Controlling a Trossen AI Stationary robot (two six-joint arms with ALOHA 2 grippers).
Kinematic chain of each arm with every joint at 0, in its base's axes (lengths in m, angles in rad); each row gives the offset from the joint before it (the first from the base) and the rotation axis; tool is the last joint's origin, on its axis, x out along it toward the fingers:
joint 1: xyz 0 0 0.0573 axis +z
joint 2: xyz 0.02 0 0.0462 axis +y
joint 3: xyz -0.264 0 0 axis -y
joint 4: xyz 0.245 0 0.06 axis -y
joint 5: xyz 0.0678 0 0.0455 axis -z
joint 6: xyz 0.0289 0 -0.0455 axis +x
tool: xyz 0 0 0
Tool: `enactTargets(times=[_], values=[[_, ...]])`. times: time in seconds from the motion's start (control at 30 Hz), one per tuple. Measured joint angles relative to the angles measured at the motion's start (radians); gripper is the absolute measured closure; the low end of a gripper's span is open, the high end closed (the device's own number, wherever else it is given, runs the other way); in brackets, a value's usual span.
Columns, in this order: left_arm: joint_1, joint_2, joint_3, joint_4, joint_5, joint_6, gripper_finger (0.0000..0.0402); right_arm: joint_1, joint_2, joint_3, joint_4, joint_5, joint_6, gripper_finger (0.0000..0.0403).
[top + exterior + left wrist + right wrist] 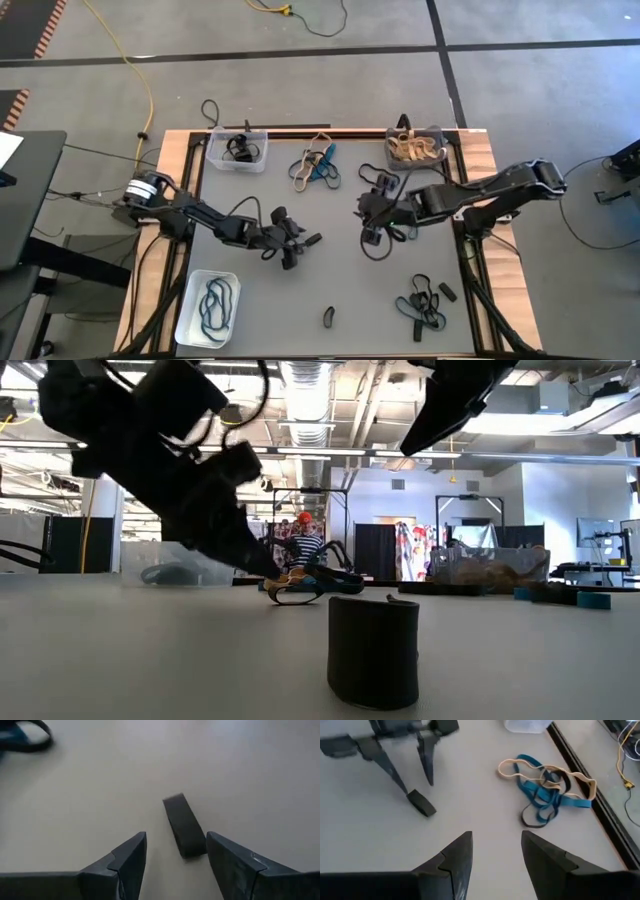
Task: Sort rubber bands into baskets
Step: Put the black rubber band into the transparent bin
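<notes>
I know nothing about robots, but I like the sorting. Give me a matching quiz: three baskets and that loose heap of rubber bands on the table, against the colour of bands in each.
Things:
1. clear basket
2. dark grey basket
3. white basket
4. loose tangle lying between the clear and dark grey baskets

Colours of the bands there:
A. tan
B. tan, blue and black mixed together
C. black
D. teal-blue

Pairs: 1-C, 2-A, 3-D, 4-B
</notes>
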Motion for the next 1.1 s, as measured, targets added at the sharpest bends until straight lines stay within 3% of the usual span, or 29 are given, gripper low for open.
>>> enactTargets(times=[0.1,0.3,0.6,0.73,0.93,1.1], values=[[-0.001,0.066,0.039,-0.002,0.017,-0.002,0.0205,0.007,0.022,0.000,0.009,0.000,-0.002,0.0207],[0.012,0.176,0.157,-0.086,-0.072,-0.008,0.0219,0.006,0.052,0.000,0.023,0.000,-0.001,0.0207],[0.031,0.181,0.253,-0.205,-0.062,0.193,0.0389,0.007,0.051,0.000,0.022,0.000,0.001,0.0207],[0.049,0.101,0.287,-0.360,-0.148,0.261,0.0398,0.015,0.051,0.000,0.020,0.000,0.001,0.0207],[0.096,-0.116,0.324,-0.695,-0.279,0.319,0.0400,0.042,0.051,0.000,0.022,0.000,0.002,0.0207],[0.204,-0.339,0.327,-0.915,-0.290,0.328,0.0401,0.067,0.051,0.000,0.021,0.028,0.002,0.0207]])
